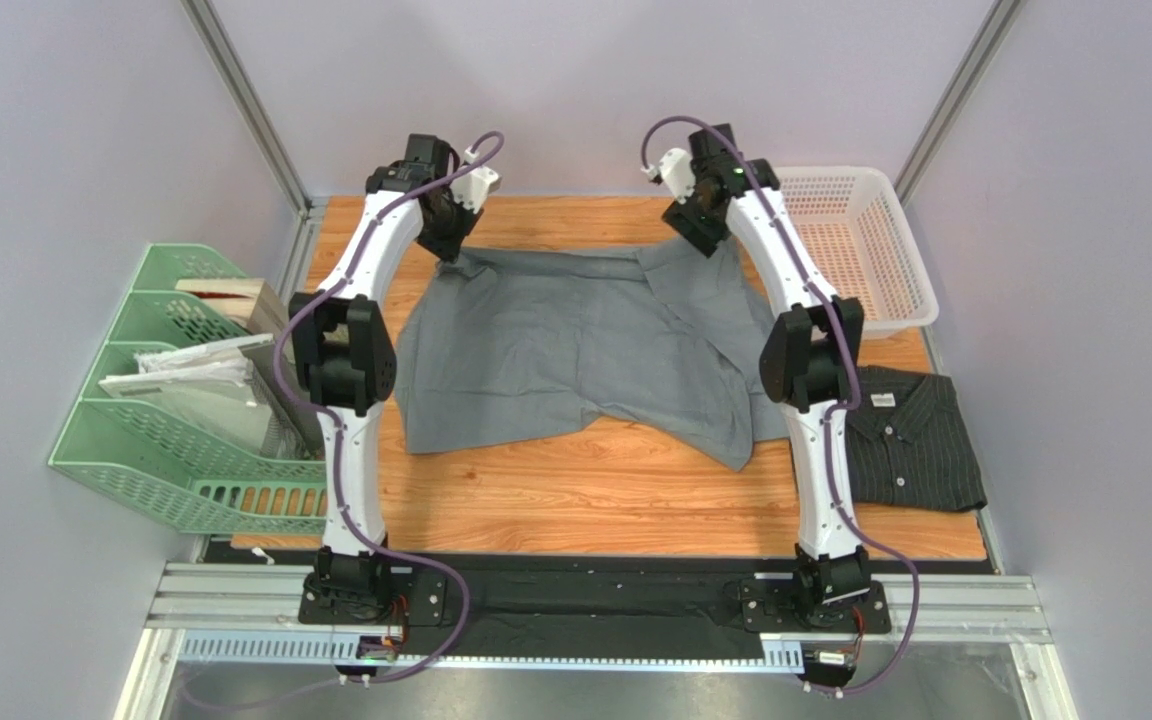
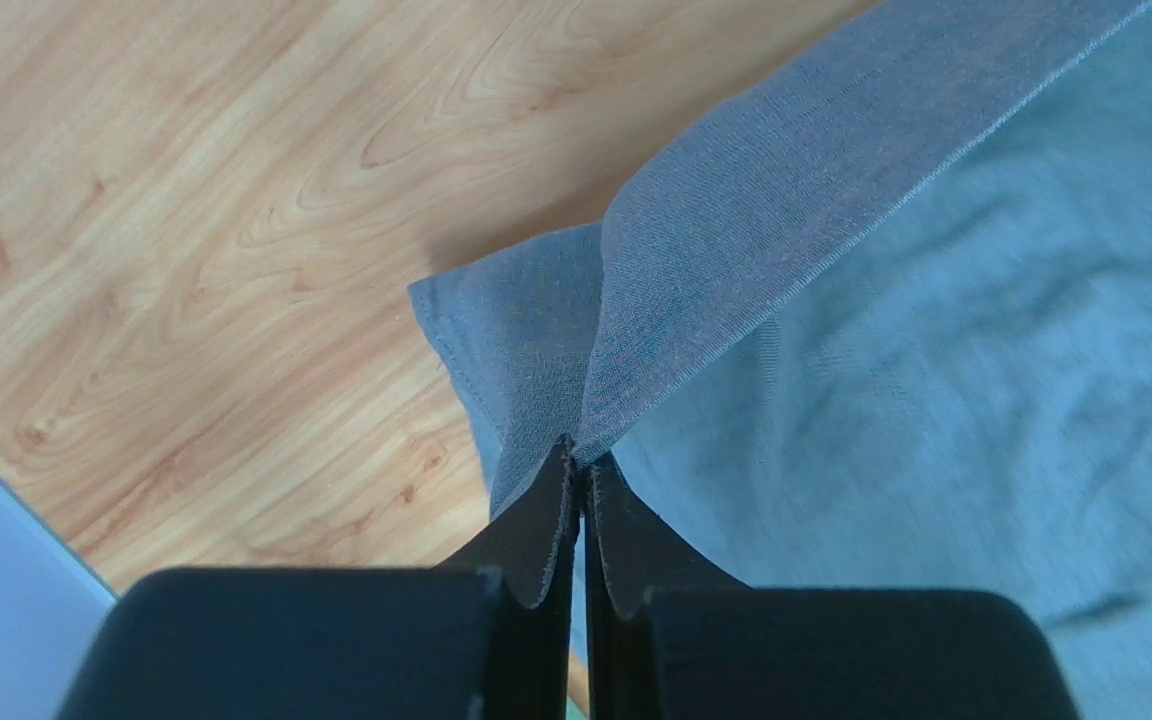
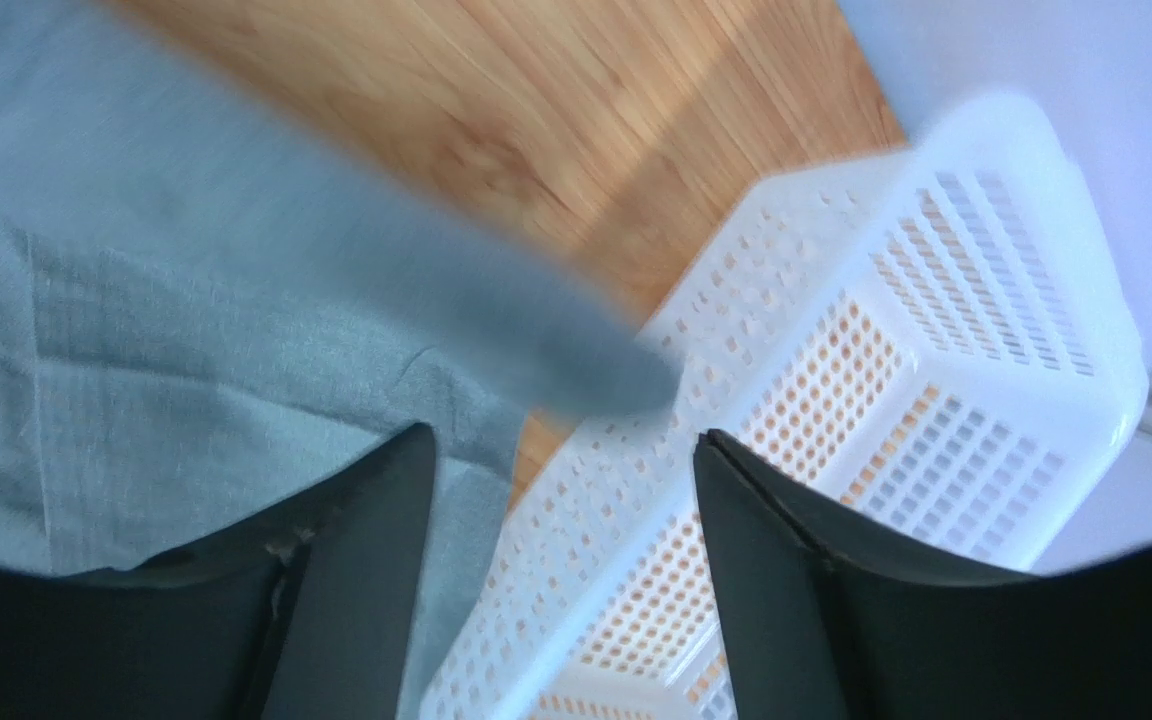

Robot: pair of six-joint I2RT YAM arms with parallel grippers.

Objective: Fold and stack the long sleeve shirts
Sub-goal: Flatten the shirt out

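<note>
Left gripper (image 2: 582,477) was clamped tight on a corner of the plain grey shirt (image 1: 567,353), jaws pinched together with a fold of fabric drawn taut out from the tips, up at the far left of the wooden table (image 1: 612,480). The grey shirt lay spread and rumpled across the middle of the table, one part trailing toward the near right. Over at the far right, the right gripper (image 3: 564,450) hung with jaws parted and nothing between them, a blurred strip of grey cloth just past the tips, the white mesh basket (image 3: 913,300) beyond. The pinstriped charcoal shirt (image 1: 920,443) sat folded at the table's right edge, on the near side of the basket; whether it touched the grey one, the right arm hid. A green file rack (image 1: 162,405) stood off to the left.
</note>
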